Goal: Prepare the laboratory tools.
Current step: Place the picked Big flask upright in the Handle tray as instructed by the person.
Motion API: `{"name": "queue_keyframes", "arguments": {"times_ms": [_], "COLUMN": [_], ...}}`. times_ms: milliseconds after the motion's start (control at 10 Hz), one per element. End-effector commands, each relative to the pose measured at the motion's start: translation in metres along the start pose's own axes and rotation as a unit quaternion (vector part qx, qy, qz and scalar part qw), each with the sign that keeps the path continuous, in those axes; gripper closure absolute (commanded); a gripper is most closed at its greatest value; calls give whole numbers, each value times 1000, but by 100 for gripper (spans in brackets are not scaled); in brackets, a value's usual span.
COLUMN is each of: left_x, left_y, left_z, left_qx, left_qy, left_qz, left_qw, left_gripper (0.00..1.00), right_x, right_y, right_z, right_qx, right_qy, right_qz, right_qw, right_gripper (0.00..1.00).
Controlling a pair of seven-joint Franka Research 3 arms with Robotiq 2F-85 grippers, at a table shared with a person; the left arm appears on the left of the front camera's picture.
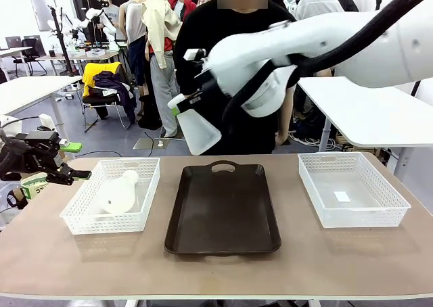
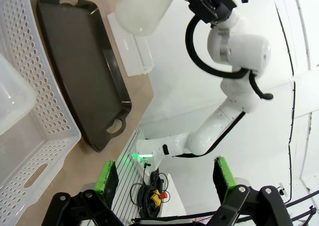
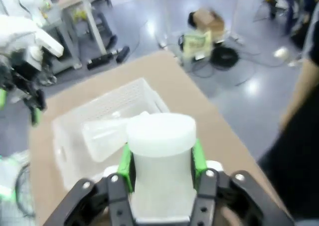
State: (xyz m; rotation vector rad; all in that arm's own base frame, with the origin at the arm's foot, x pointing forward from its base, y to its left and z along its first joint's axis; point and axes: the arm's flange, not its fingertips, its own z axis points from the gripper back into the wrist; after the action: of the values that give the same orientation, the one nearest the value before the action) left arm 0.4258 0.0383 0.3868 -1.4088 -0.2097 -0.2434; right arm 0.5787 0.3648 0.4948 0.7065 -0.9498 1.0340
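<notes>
On the table [image 1: 216, 273] a dark tray [image 1: 223, 212] lies in the middle, with a white basket on each side. The left basket [image 1: 108, 224] holds the lying flask [image 1: 118, 193], on its side with its neck towards the far wall. The right basket [image 1: 352, 219] has a small white patch on its floor.

Just beside the left basket's outer side, the left pincer [image 1: 73, 176] hangs above the table's left edge. In its wrist view the left pincer [image 2: 164, 178] has its green pads [image 2: 107, 178] wide apart with nothing between them, and the basket [image 2: 45, 101] and tray [image 2: 79, 61] lie beyond.

Farther back, the right arm reaches across the middle. The right pincer [image 1: 186, 103] is clamped on the neck of the raised flask [image 1: 199, 132], which is tilted in the air above the tray's far end, neck up and left, base lower right. The right wrist view shows that neck [image 3: 160, 151] between the green pads.

Behind it a person [image 1: 196, 30] in a dark top stands at the table's far side.
</notes>
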Motion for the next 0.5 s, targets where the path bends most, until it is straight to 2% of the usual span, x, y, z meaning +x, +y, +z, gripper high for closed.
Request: {"name": "queue_keyframes", "arguments": {"times_ms": [0, 300, 400], "left_x": [-1, -1, -1], "left_y": [-1, -1, -1], "left_z": [2, 2, 2], "left_qx": [6, 6, 6], "left_qy": [2, 2, 2], "left_qz": [-2, -2, -2], "left_qw": [1000, 1000, 1000], "left_gripper": [0, 0, 0], "right_x": [-94, -105, -105], "right_y": [2, -2, -4], "right_z": [50, 52, 52], "right_qx": [102, 125, 116], "right_qy": [-28, -43, -36], "right_qz": [16, 28, -12], "right_qw": [994, 991, 993], "right_gripper": [100, 100, 100]}}
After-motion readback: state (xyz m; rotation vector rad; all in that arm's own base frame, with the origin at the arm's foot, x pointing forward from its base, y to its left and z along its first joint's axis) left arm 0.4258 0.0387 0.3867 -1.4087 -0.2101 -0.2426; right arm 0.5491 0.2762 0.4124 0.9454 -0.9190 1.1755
